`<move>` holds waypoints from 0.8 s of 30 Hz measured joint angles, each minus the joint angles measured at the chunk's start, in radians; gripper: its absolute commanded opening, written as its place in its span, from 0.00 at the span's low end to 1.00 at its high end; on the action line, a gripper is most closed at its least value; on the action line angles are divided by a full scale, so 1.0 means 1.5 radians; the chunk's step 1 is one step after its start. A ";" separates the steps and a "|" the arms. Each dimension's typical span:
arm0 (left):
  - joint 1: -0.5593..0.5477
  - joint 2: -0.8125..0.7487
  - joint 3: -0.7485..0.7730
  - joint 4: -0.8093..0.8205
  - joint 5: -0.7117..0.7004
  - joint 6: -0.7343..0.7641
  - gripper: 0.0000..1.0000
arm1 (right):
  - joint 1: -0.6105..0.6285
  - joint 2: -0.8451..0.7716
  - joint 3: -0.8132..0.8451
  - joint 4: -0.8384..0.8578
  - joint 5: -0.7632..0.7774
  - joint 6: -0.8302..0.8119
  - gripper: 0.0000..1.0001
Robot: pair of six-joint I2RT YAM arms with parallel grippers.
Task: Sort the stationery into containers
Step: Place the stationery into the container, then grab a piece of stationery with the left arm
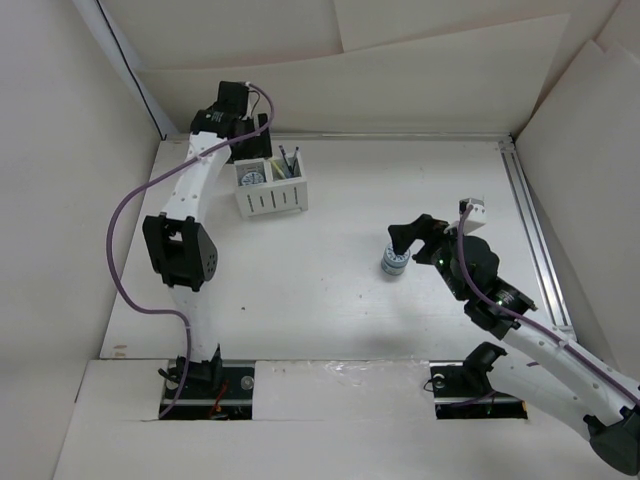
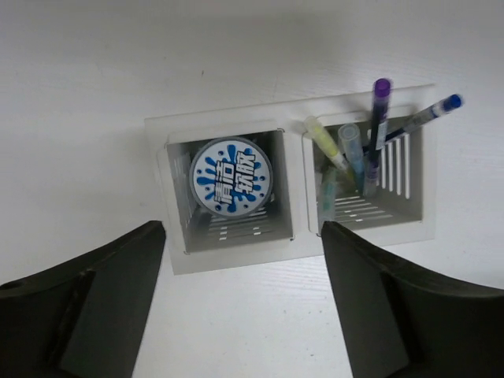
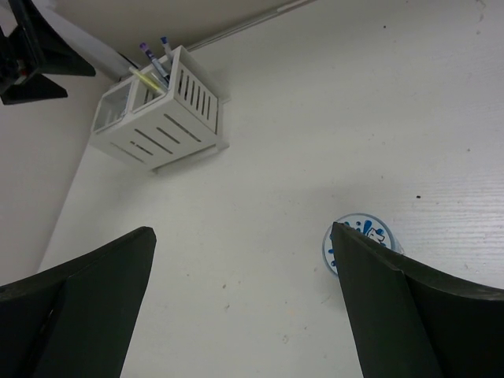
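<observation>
- Your left gripper [image 2: 240,235] hung over the organizer [image 1: 272,195] at the far left of the surface [image 1: 330,300]. Its fingers were spread wide and held nothing.
- In the organizer's left compartment one tub of cleaning gel stood with its printed round face up.
- In the right compartment the pens [image 2: 350,157] stood tips down. Their long axes leaned, with the caps fanned up and out over the rim.
- The loose tub [image 1: 394,263] stood on the surface well apart from the organizer, right of centre. Its round face [image 3: 356,240] pointed up, so its axis was upright and no side was longer than another.
- Your right gripper [image 1: 405,242] hovered well above the table, off to the side of that tub, fingers parted and empty.
- In the right wrist view the tub sat against the right-hand finger [image 3: 409,307] rather than midway in the gap, and that finger partly hid it.
- The step in hand looked like picking up this tub. To do it well, you wanted to shift the right gripper sideways until the tub was centred between the fingers, then come straight down.
- You would then close on the curved wall, low enough that it could not pop out.
- Because it was round, the wrist angle mattered little.
- You also needed the left gripper moved away from the left compartment before bringing the tub over.
</observation>
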 measured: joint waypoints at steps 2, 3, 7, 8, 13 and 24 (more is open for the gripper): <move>-0.001 0.000 0.024 -0.001 0.001 0.001 1.00 | 0.000 0.000 0.000 0.000 0.000 0.000 1.00; -0.004 0.000 0.040 0.000 0.001 -0.003 1.00 | 0.000 0.000 0.000 0.000 -0.001 0.000 1.00; -0.012 -0.003 0.048 0.002 -0.006 -0.003 1.00 | 0.000 0.000 0.000 0.000 0.000 0.000 1.00; -0.015 -0.006 0.045 0.005 -0.011 -0.003 1.00 | 0.000 0.000 0.000 0.000 0.000 0.000 1.00; -0.072 -0.092 -0.075 0.079 -0.017 -0.004 1.00 | 0.000 -0.006 -0.002 0.000 0.015 0.000 0.96; -0.483 -0.190 -0.334 0.336 -0.044 -0.010 0.43 | 0.000 -0.172 -0.021 -0.091 0.244 0.074 0.33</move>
